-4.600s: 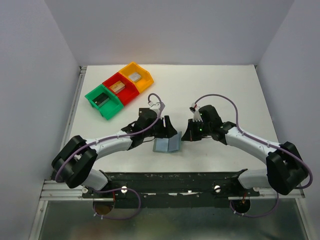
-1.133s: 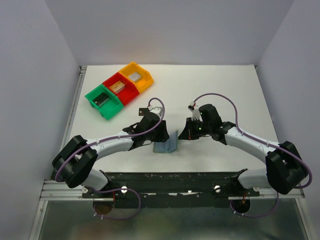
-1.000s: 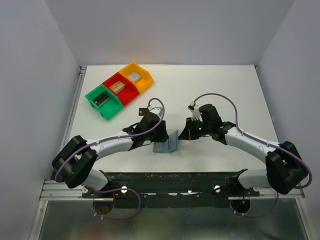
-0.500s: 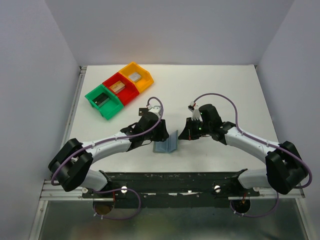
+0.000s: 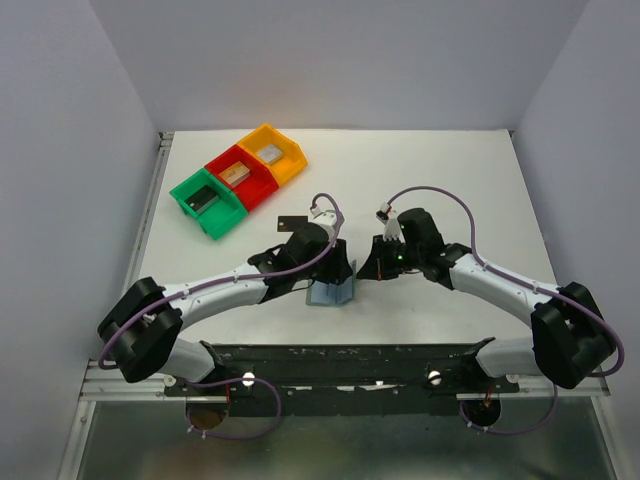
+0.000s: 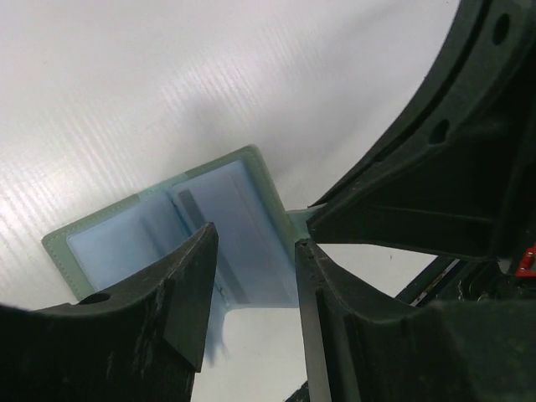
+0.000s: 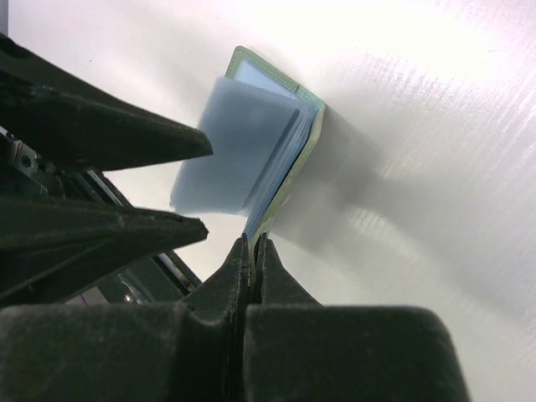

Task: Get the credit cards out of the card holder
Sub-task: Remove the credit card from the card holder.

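Observation:
The card holder [image 5: 330, 294] lies open at table centre, grey-green outside and pale blue inside [image 6: 159, 230]. My right gripper [image 5: 366, 270] is shut on its right flap edge [image 7: 285, 180] and holds that flap raised. My left gripper [image 5: 338, 268] is open just above the holder, its fingertips [image 6: 201, 251] on either side of the right panel's near edge. A blurred pale blue sheet [image 7: 230, 146] sticks out from the holder; I cannot tell whether it is a card or the other panel. A small black flat rectangle [image 5: 290, 220], perhaps a black card, lies behind the left wrist.
Green [image 5: 207, 203], red [image 5: 240, 177] and yellow [image 5: 272, 153] bins with black, tan and grey blocks stand at the back left. The black base rail [image 5: 340, 362] runs along the near edge. Both grippers are close together over the holder.
My left gripper has hardly moved over the holder and has only turned a little. The right gripper has stayed shut on the flap.

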`<state>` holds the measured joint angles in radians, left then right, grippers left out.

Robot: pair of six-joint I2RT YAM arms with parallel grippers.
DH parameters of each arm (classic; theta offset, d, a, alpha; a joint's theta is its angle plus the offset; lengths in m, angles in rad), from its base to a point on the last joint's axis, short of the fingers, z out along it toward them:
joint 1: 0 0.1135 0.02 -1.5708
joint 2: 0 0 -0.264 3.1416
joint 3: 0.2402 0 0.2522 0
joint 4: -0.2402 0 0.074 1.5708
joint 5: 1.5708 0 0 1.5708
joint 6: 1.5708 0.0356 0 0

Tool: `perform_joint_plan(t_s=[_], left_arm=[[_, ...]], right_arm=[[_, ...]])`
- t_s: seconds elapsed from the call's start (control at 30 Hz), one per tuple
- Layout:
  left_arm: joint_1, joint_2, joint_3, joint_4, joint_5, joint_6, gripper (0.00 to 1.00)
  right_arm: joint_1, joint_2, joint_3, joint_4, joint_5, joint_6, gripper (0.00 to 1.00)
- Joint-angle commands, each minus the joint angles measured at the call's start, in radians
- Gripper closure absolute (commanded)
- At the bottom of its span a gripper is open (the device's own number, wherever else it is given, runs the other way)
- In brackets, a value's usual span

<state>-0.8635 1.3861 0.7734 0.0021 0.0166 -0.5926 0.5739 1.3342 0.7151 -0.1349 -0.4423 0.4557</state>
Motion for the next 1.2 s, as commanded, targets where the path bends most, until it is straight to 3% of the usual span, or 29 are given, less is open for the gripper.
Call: perform_joint_plan(t_s=[0.0,0.2,0.47,0.7,0.93,1.17], left_arm=[[-0.028,0.027,0.053,-0.028,0.034,0.05,0.47],[-0.037,0.065,0.092,-0.053,0.046,0.063,0.47],[-0.011,-0.025,0.021,-0.197,-0.208,-0.022,0.47],[0.058,-0.076,-0.088,-0.165,-0.158,-0.07,0.51],[0.084,-0.048,-0.123,-0.067,-0.052,-0.069,0.48],[0.09,-0.039,-0.134,-0.042,-0.038,-0.073,0.48]], right_arm=[[-0.005,0.008,-0.012,0.015,0.022,0.005,1.0],[-0.003,0.007,-0.02,0.015,0.028,0.0,1.0],[-0.006,0.0,-0.02,0.0,0.042,-0.006,1.0],[-0.008,0.019,-0.026,-0.005,0.057,-0.008,1.0],[-0.017,0.057,-0.042,-0.008,0.089,-0.002,1.0],[-0.02,0.086,-0.051,-0.003,0.099,0.001,1.0]])
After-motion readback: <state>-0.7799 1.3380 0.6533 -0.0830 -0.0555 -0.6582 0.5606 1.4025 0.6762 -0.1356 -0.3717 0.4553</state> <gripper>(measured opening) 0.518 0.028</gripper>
